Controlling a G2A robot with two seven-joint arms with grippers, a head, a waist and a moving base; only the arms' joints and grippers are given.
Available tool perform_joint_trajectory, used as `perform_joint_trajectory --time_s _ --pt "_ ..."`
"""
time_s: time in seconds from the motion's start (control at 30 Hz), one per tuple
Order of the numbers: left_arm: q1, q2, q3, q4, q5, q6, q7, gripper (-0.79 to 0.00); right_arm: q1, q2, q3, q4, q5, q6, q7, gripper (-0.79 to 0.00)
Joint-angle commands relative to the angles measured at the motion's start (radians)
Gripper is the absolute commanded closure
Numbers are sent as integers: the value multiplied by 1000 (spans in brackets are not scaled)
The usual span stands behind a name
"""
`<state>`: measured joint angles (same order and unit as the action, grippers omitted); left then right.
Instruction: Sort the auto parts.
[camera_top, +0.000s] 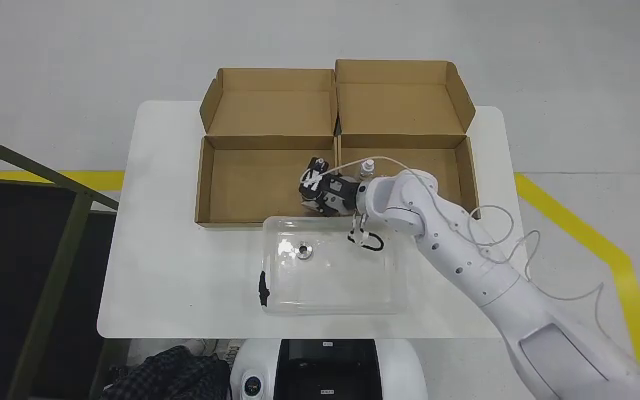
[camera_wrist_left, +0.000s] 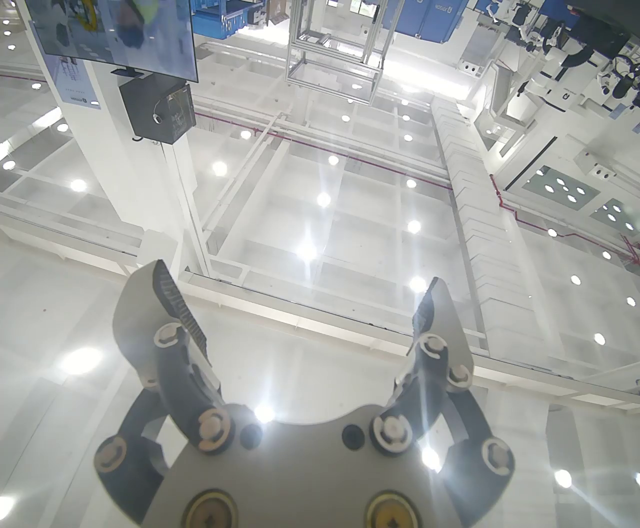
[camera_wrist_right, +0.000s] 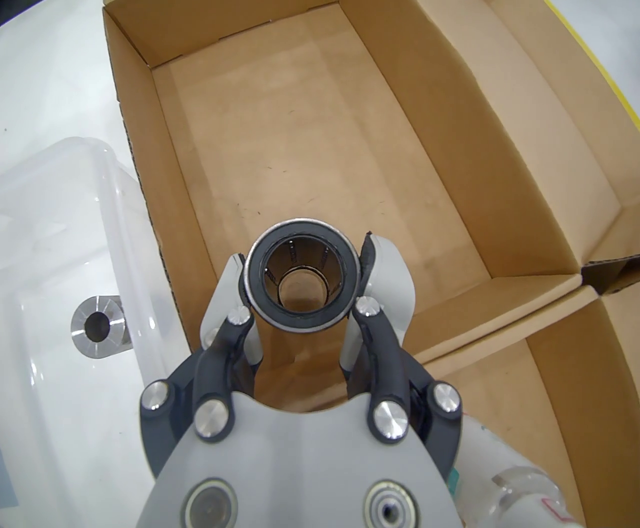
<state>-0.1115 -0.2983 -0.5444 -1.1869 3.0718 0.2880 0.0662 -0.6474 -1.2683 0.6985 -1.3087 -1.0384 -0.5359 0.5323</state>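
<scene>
Right hand (camera_wrist_right: 305, 260) is clenched on the bearing (camera_wrist_right: 303, 274), a short cylinder with a black end ring and a bright metal rim, one finger pressed to each side of it. You can look straight down its bore to brown cardboard below. Seen from above, that hand (camera_top: 325, 185) hangs over the near corner of the left-hand cardboard box (camera_top: 250, 185), right by the wall it shares with the second cardboard box (camera_top: 430, 165). Both boxes sit side by side at the far part of the white desk (camera_top: 160, 250), flaps folded back. From the wrist, the floor of the left-hand box (camera_wrist_right: 300, 125) is bare brown board beneath the bearing, which is held up off it.

Closer to the robot, the clear plastic bin (camera_top: 330, 285) lies just in front of the boxes, and in it rests a metal sleeve (camera_top: 301, 251), silver with a dark centre hole (camera_wrist_right: 97, 327), well apart from the held bearing.

Over on the other side, the left hand (camera_wrist_left: 297, 277) is released, fingers spread wide with nothing between them, pointing up at a white ceiling (camera_wrist_left: 350, 200) dotted with lights.
</scene>
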Motion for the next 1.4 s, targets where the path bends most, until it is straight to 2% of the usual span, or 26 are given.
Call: perform_joint_trajectory --time_s 0.0,0.3,0.57,0.97,1.13,1.37 --pt "0 0 0 0 0 0 0 -785 -1 -1 3 1 -2 -1 4 -372" --pt "0 0 0 0 0 0 0 -785 -13 -2 23 -26 -13 -14 9 -382" --pt "0 0 0 0 0 0 0 -785 -58 21 97 -180 -53 -22 2 -382" --pt "0 0 0 0 0 0 0 -785 -260 73 174 -519 -156 -139 30 -388" --pt "0 0 0 0 0 0 0 -785 -337 91 189 -585 -210 -209 10 -391" --pt "0 0 0 0 0 0 0 -785 -408 104 184 -596 -280 -237 -8 -391"
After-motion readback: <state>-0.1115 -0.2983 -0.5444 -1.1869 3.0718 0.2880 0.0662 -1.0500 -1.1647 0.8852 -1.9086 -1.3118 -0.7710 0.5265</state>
